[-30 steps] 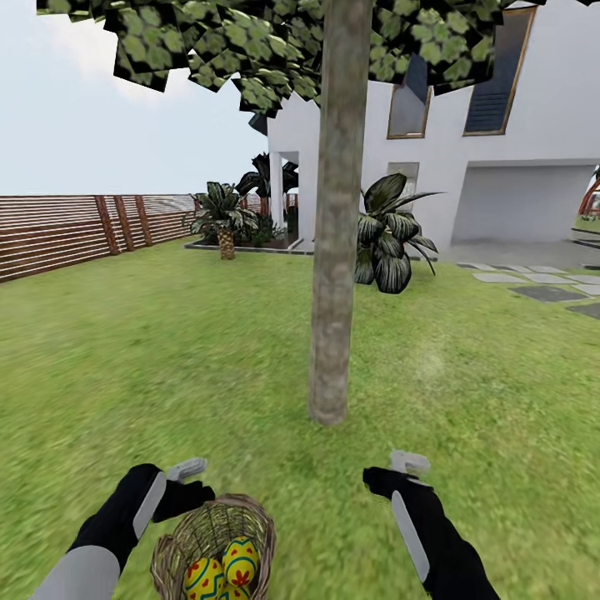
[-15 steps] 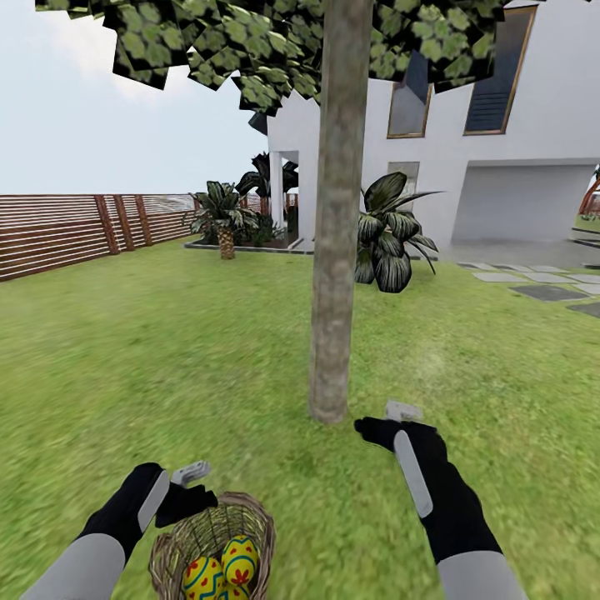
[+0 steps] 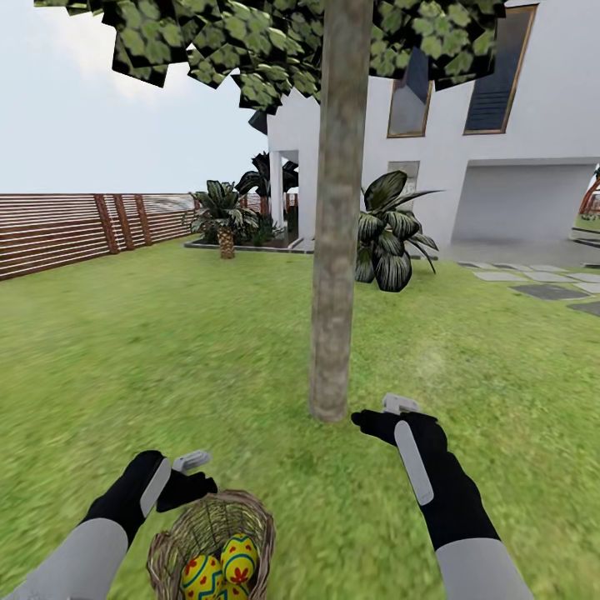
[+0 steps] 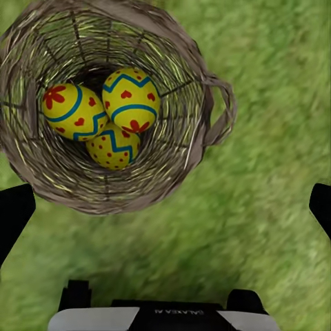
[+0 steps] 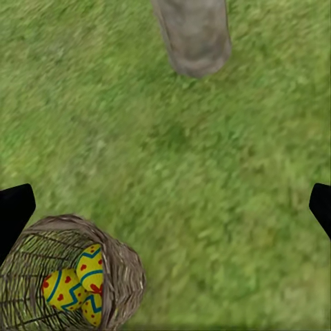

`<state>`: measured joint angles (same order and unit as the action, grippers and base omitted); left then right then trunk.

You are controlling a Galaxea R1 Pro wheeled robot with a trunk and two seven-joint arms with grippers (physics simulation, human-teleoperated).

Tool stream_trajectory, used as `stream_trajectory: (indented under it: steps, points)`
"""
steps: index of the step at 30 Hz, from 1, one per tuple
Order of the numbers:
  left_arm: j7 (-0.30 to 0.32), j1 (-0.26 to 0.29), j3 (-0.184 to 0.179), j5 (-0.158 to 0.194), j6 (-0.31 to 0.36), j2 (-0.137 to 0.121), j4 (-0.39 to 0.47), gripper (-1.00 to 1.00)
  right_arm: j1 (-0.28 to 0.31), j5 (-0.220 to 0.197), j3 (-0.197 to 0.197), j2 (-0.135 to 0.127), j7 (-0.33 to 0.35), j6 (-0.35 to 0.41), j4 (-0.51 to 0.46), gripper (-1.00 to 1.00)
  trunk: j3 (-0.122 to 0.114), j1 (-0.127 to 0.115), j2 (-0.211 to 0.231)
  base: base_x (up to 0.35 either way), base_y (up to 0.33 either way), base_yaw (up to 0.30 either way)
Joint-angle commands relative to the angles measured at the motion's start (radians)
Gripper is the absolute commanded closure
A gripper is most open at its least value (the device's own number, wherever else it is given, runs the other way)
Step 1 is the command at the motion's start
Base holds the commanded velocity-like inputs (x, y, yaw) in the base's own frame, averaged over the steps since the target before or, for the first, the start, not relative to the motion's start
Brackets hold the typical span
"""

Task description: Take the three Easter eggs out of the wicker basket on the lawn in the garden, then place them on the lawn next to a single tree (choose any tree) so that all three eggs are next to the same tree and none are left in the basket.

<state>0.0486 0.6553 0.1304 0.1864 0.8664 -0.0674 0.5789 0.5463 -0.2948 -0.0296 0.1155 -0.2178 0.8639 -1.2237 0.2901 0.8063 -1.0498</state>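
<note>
On the underside of my left wrist housing I could read the only writing around: "GALAXEA", printed white on black and upside down from that camera.

Counts: three yellow Easter eggs with blue zigzag bands and red flower marks [image 4: 110, 117], all bunched together and touching at the bottom of one small round tan wicker basket [image 4: 41, 172]. That basket had two loop handles [image 4: 222, 110] at its rim and sat on the mottled green lawn [image 3: 500, 367], close in front of me. From the head camera I could only make out two eggs clearly, with a sliver of the third below them.

One pale grey-brown mottled tree trunk [image 3: 336, 250] stood on the grass just past the basket, with blocky green leaves overhead. Behind it were two dark broad-leaved plants, a white house [image 3: 533, 183], a brown slatted wooden fence [image 3: 67, 229] along the left and several grey stepping stones [image 3: 546, 292] off to the right.

My left gripper [image 3: 190, 473] hung above the grass by the basket's near rim, fingers spread wide apart with nothing between them. My right gripper [image 3: 385, 412] hovered over bare grass near the foot of the trunk, also spread wide and empty, well apart from the basket.
</note>
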Motion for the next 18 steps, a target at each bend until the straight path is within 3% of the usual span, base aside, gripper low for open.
stream_trajectory:
  steps: [1,6,11,18]
  points:
    - [0.004,0.006,0.003,-0.002,0.004,0.000,-0.001,-1.00,0.001,-0.011,-0.002,0.001,-0.008,0.004,-0.001,-1.00,0.005,0.004,-0.008,0.000,0.000,0.000]
    - [0.004,0.034,0.002,-0.005,0.001,-0.004,-0.005,-1.00,0.001,-0.011,0.000,0.001,-0.008,0.005,-0.001,-1.00,0.020,0.023,-0.043,0.000,0.000,0.000]
    - [0.004,0.045,0.002,-0.006,-0.005,-0.036,-0.006,-1.00,0.001,-0.010,-0.001,0.001,-0.008,0.005,0.000,-1.00,0.036,0.042,-0.078,0.000,0.000,0.000]
    - [0.004,0.056,0.002,-0.005,-0.082,-0.064,-0.089,-1.00,0.001,-0.010,-0.004,0.001,-0.009,0.005,0.000,-1.00,0.058,0.069,-0.127,0.000,0.000,0.000]
